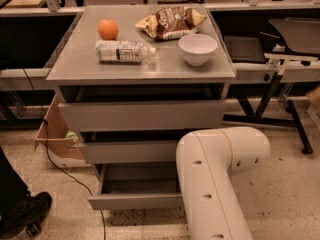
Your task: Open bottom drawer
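The bottom drawer (132, 201) of the grey cabinet (140, 115) is pulled out. Its short flat front faces me and its plain grey tray (140, 179) shows, with nothing visible in it. My white arm (215, 184) reaches down in front of the drawer's right part and covers it. The gripper is hidden behind the arm, near the drawer's right end. The middle drawer front (130, 151) and the tall top drawer front (141, 115) stand above, each out a little.
On the cabinet top lie an orange (108, 29), a water bottle (122, 51), a chip bag (171, 21) and a white bowl (198, 49). A cardboard box (54, 136) and a cable (75, 179) are at the left. A person's shoe (25, 215) is at the lower left. Black table legs (295, 119) stand at the right.
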### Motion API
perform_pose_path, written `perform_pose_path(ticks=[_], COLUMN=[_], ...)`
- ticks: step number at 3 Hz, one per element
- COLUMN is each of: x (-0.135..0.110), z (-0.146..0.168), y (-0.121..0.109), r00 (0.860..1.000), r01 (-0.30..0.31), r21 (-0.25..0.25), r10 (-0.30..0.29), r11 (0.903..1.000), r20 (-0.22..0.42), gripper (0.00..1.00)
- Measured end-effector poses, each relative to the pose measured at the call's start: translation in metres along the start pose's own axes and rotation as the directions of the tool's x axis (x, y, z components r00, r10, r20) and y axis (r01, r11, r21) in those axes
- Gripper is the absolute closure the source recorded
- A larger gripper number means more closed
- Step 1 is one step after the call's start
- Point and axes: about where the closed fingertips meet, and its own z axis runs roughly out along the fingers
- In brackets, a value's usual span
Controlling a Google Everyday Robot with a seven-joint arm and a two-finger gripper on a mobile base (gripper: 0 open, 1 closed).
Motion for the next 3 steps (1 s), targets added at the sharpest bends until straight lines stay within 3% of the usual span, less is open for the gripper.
perform_pose_path(ticks=[1, 2, 3], x=[0.009, 0.01, 0.009], z=[-0.012, -0.02, -0.023], y=[0.022, 0.037, 0.043], r00=[1.0, 1.0, 1.0], r01=[-0.006, -0.005, -0.005], r21=[-0.027, -0.043, -0.05], r10=[0.006, 0.005, 0.005], r11=[0.9996, 0.999, 0.9987], r20=[-0.01, -0.002, 0.003], gripper=[1.0, 0.96, 0.73])
